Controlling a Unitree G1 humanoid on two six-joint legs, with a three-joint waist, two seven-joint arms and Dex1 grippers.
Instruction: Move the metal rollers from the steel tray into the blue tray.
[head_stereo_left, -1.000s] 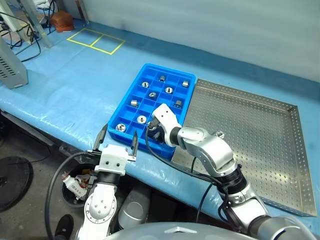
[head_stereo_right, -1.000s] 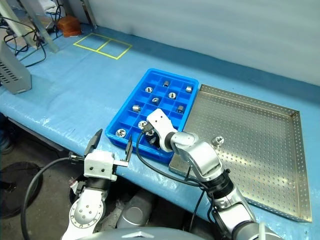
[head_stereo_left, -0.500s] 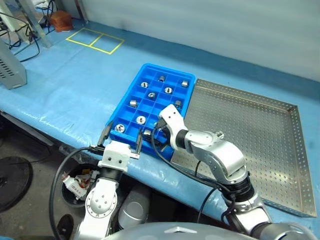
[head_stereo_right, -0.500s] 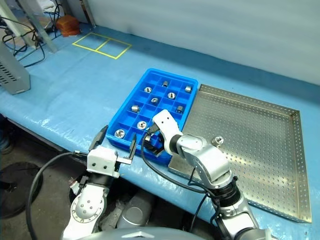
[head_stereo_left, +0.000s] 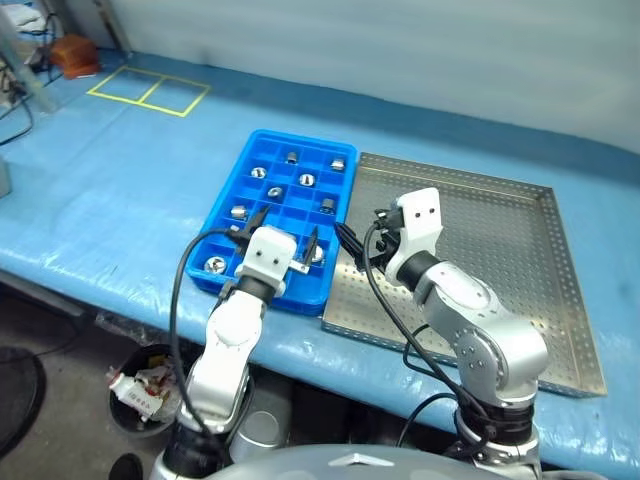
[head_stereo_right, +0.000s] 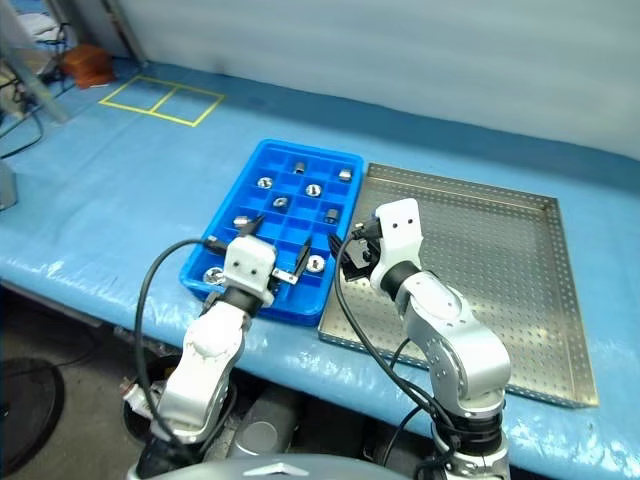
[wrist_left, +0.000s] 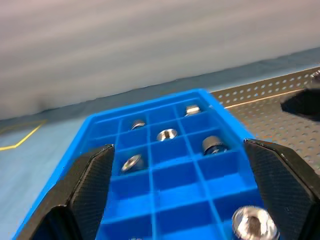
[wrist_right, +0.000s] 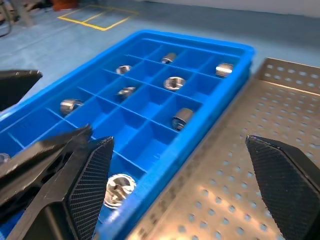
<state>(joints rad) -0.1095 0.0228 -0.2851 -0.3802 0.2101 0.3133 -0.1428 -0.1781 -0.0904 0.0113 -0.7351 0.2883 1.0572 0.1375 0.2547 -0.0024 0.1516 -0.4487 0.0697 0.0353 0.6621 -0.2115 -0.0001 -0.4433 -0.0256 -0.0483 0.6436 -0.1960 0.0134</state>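
The blue tray (head_stereo_left: 262, 200) lies on the table with the steel tray (head_stereo_left: 480, 215) touching its right side. Several metal rollers lie singly in the blue tray's compartments, one (head_stereo_left: 306, 180) near the middle and one (wrist_right: 120, 187) in the near right compartment. My left gripper (head_stereo_left: 288, 224) hovers open over the blue tray's near end with nothing between its fingers (wrist_left: 85, 190). My right gripper (wrist_right: 178, 150) is open and empty above the line where the two trays meet. My right hand hides part of the steel tray's near left floor.
A blue sheet covers the table (head_stereo_left: 120, 190). A yellow tape rectangle (head_stereo_left: 150, 92) marks its far left, beside a brown object (head_stereo_left: 73, 54). A waste bin (head_stereo_left: 135, 392) stands on the floor below the table's front edge. The steel tray's right half is bare.
The camera has swung. My right gripper opened, rose and moved right from the blue tray's near end, leaving a roller there. My left gripper moved forward over the tray's near end.
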